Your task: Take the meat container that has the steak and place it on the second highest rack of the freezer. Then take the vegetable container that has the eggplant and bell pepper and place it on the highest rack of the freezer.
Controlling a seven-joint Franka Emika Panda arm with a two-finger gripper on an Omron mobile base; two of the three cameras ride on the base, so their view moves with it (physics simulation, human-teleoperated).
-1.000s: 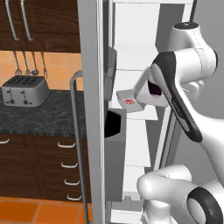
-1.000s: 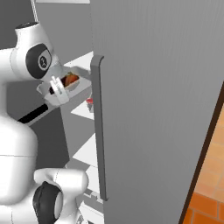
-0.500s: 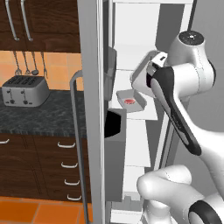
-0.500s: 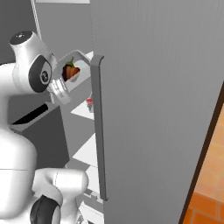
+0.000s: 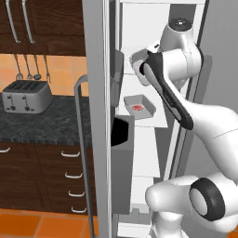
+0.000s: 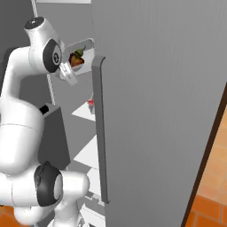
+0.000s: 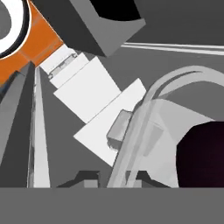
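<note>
- Claw [image 7: 111, 177]: pinches the rim of the vegetable container [image 6: 82, 54]. In the hand view you see its tips pressed onto the clear wall, with the dark eggplant [image 7: 202, 153] inside. In the right base view the orange-red bell pepper [image 6: 76, 60] sits in it.
- Vegetable container, position: raised high inside the open freezer [image 6: 159, 88], near the upper shelves, not yet set down.
- Meat container [image 5: 139, 105] with the steak [image 5: 138, 108]: rests on a white rack [image 5: 149, 122] lower down. You cannot tell for certain from these views that it is the second highest.
- Risk, tilt: the container looks tipped in the right base view. Tip it further and the vegetables could roll out.
- Risk, grip: you hold one rim only, so a bump on a shelf edge or the door could twist it loose.
- Risk, clearance: the arm reaches into the compartment from outside, and its hand or the container may strike the side wall.
- Risk, placement: released short of the top rack, it would drop onto the meat container.
- Writing, brands, labels: none readable.
</note>
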